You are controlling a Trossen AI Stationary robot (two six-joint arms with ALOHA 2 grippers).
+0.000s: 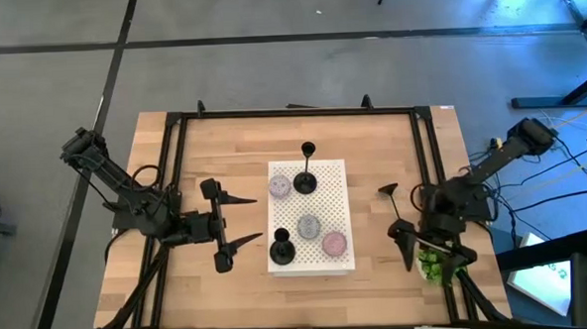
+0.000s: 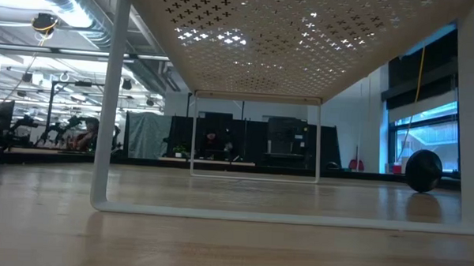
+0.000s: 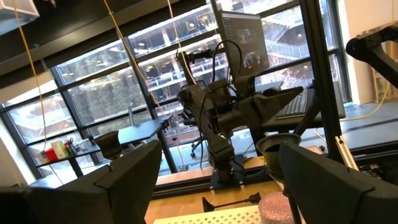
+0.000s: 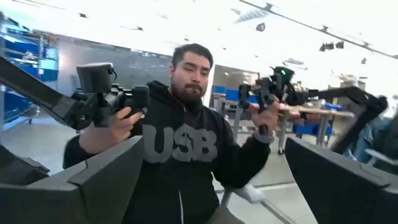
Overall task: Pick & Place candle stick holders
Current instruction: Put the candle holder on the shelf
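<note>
Two black candle stick holders stand upright on their round bases on a white perforated stand (image 1: 325, 198) at the table's middle: one at its far side (image 1: 305, 180), one at its near left corner (image 1: 281, 249). My left gripper (image 1: 244, 221) is open just left of the stand, fingers pointing toward it and touching nothing. In the left wrist view the near holder's cup top (image 3: 272, 147) shows close by one finger. My right gripper (image 1: 396, 218) is open, right of the stand, with nothing between its fingers (image 4: 93, 180).
Three round candles lie on the stand: purple (image 1: 280, 187), grey (image 1: 308, 226), pink (image 1: 335, 244). A green object (image 1: 435, 265) sits by the right arm's base. A black frame (image 1: 291, 112) rims the table. A person in a black hoodie (image 4: 183, 149) sits by the table.
</note>
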